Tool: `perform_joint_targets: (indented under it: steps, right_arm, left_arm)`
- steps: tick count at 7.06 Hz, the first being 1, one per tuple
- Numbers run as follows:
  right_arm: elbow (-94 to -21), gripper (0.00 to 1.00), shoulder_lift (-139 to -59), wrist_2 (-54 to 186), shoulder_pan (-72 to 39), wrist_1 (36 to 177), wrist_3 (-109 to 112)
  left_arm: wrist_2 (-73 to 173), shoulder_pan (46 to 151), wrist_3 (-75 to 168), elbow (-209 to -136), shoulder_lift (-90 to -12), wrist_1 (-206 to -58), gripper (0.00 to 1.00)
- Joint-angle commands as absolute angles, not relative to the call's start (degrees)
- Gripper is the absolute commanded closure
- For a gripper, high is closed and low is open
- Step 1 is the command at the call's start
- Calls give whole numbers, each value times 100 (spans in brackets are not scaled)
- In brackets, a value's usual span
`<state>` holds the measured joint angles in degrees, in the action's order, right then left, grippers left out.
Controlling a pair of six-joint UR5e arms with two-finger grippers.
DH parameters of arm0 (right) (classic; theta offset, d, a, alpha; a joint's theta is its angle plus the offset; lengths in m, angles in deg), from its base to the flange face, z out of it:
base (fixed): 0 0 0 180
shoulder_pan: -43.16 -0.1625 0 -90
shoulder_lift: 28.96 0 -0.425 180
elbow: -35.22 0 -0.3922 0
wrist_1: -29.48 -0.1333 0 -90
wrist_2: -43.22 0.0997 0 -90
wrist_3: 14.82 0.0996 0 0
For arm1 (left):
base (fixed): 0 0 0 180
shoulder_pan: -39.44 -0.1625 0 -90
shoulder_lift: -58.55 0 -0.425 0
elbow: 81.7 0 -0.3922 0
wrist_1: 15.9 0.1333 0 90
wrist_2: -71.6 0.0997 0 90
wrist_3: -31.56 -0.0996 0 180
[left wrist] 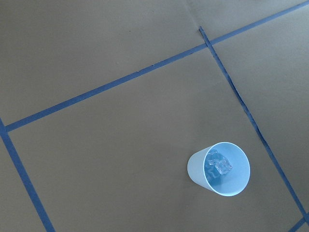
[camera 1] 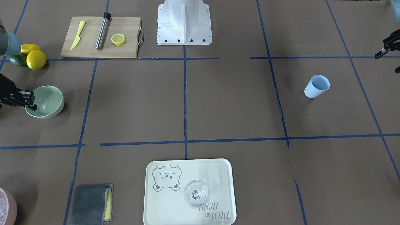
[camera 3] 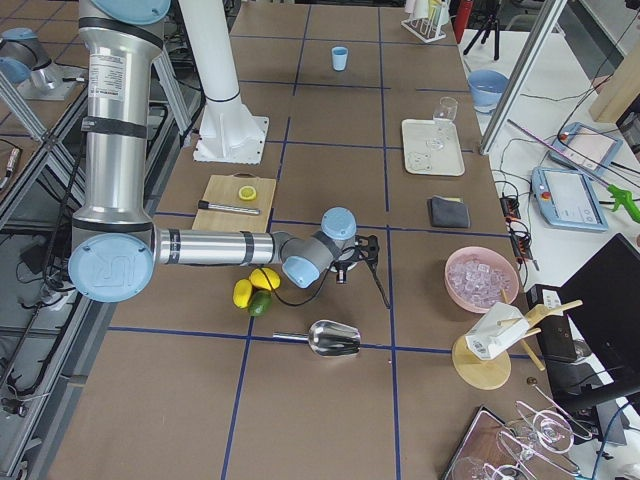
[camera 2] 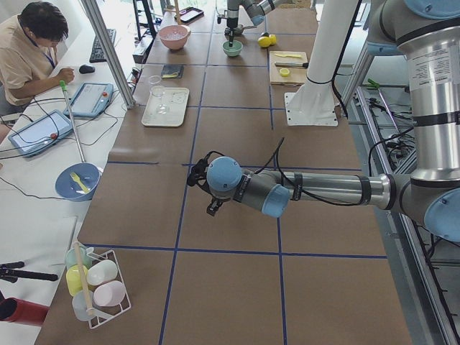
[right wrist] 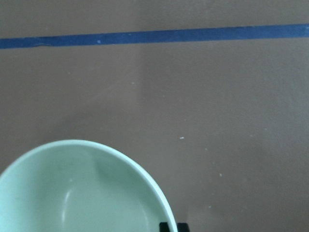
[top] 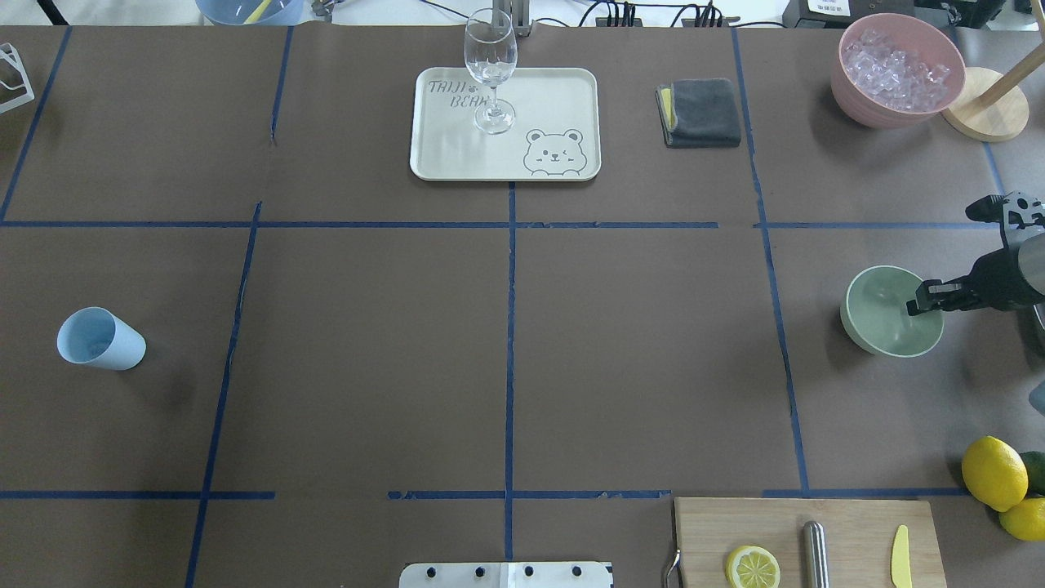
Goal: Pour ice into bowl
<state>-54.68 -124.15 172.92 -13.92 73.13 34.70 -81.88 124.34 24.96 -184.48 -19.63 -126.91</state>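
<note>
The right gripper (top: pixel 921 299) pinches the bowl (top: pixel 878 322) by its right rim with narrowed fingers (top: pixel 933 288). It is probably best to slide it left, kept level, toward the cup (top: pixel 100 340) of ice (left wrist: pixel 218 163).

Picture edges cut off the bowl (right wrist: pixel 72 193) in the right wrist view and the pink container (camera 1: pixel 7 203).

The right arm reaches out low, its right gripper (top: pixel 921 300) pinching the bowl (top: pixel 878 318) at the rim. The left gripper (camera 1: pixel 381 49) hovers with its jaws apart.
</note>
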Motion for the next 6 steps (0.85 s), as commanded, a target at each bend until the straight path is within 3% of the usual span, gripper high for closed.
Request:
perform_joint_targets:
  steps: [1,4,6]
  right_arm:
    - [-6123,100,-12188,17471,-1013,7308,4390]
    - [-6330,100,-10488,16073,723,7403,7220]
    - [-5938,100,-8882,14901,1747,8776,7975]
  left_arm:
    - [-8195,12434,2497,-18453,-1959,-12691,0]
    - [-8195,12434,2497,-18461,-1959,-12691,0]
    - [-8264,12469,2427,-18470,-1950,-12778,0]
